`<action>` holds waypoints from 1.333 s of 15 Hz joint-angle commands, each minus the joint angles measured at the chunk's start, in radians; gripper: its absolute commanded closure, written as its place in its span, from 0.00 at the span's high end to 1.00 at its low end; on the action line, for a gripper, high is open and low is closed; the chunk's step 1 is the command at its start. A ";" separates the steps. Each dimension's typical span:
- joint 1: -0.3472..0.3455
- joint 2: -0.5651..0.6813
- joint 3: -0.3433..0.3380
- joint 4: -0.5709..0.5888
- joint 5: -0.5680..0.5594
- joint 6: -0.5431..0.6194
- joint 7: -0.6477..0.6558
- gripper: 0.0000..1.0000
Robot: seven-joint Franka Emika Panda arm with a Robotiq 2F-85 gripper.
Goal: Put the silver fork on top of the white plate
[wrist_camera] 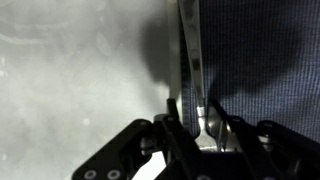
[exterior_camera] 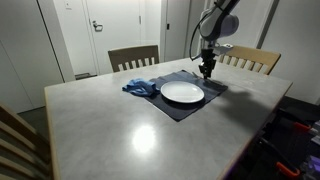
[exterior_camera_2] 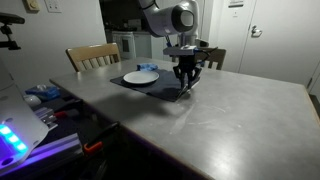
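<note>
Grey table [exterior_camera: 120, 120], dark placemat [wrist_camera: 260, 60] edge: silver fork [wrist_camera: 190, 50] lying between part-open fingers [wrist_camera: 173, 125].

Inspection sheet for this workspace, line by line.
Surface: grey tabletop with a dark rectangular placemat on it.
Job's things: round white plate on the placemat; silver fork lying along the placemat's edge, not on the plate.
Clutter: crumpled blue cloth beside the plate.
Grippers: hand lowered at the fork, fingers either side of it; not gripping it.
Cables: dark cable looping beside the arm.
Surroundings: wooden chairs, white doors.
</note>
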 commanded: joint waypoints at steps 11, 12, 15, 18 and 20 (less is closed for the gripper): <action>-0.062 0.014 0.046 0.037 0.068 -0.048 -0.098 0.27; -0.064 0.014 0.047 0.038 0.071 -0.050 -0.101 0.29; -0.064 0.015 0.048 0.038 0.073 -0.052 -0.105 0.41; -0.064 0.017 0.049 0.037 0.072 -0.051 -0.106 0.37; -0.064 0.018 0.050 0.035 0.073 -0.049 -0.106 0.30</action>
